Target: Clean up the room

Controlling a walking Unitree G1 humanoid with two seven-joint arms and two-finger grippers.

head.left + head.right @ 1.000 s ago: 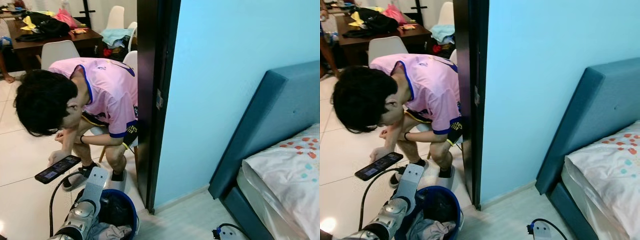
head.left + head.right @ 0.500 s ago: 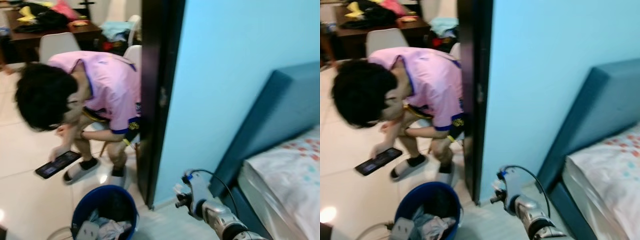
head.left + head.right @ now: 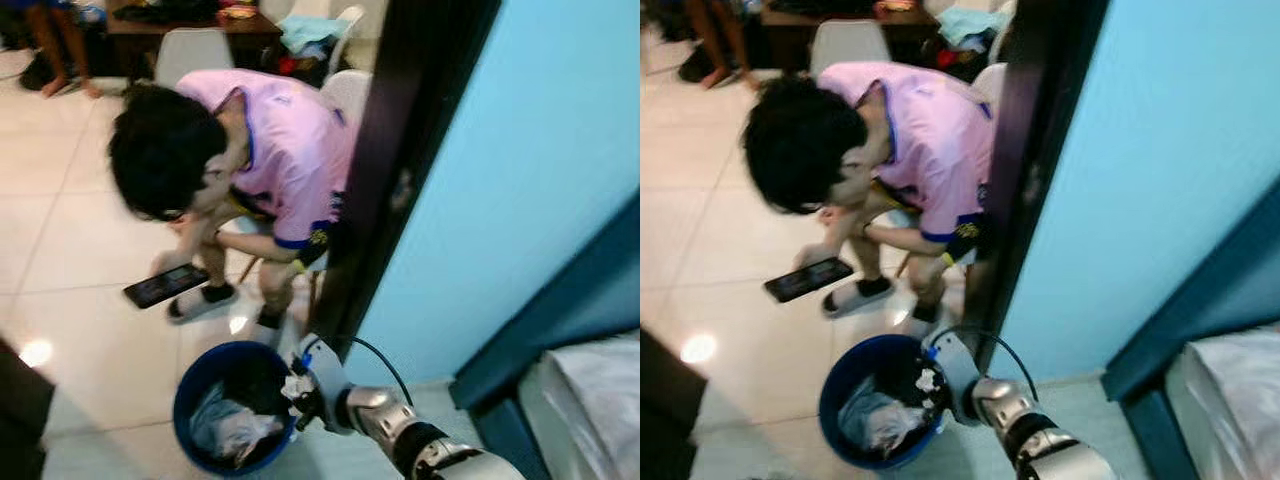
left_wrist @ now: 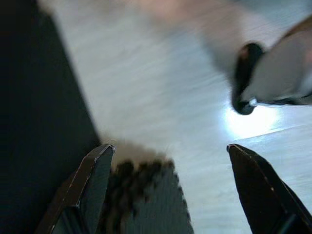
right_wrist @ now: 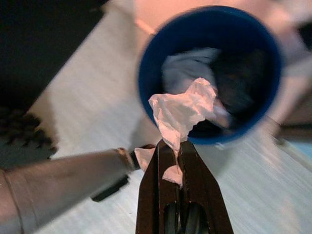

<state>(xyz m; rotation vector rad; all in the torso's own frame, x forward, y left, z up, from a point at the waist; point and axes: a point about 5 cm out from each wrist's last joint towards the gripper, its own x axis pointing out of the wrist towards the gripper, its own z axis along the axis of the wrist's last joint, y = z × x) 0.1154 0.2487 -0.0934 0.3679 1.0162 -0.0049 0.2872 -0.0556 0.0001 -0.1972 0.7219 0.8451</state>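
Right gripper (image 5: 176, 146): jaws pressed together on a crumpled white tissue (image 5: 184, 111), pinched at its narrow lower tail. The tissue's long axis runs along the line of the fingers, its wider, ruffled end pointing away from the wrist toward the bucket's mouth. In the head views the gripper (image 3: 932, 385) sits at the right rim of the bucket, the tissue showing as a small white scrap over the rim.

Blue bucket (image 3: 196, 375): round, upright on the pale floor (image 3: 90, 330) just beside the dark door frame (image 3: 400, 170); holds grey and dark crumpled material (what kind cannot be told through the blur).

Left gripper (image 4: 168, 161): jaws spread wide, nothing between them, over pale floor beside a dark perforated mat (image 4: 146, 200).

Person (image 3: 270, 150): seated on a white chair, bent forward in a pink shirt, holding a dark phone (image 3: 165, 285) low over the floor, just beyond the bucket.

Also: light blue wall (image 3: 540, 150); teal bed frame (image 3: 560, 320) with pale bedding (image 3: 600, 390) on the robot's right; dark worktop (image 3: 180, 20) with cluttered items in the far room.
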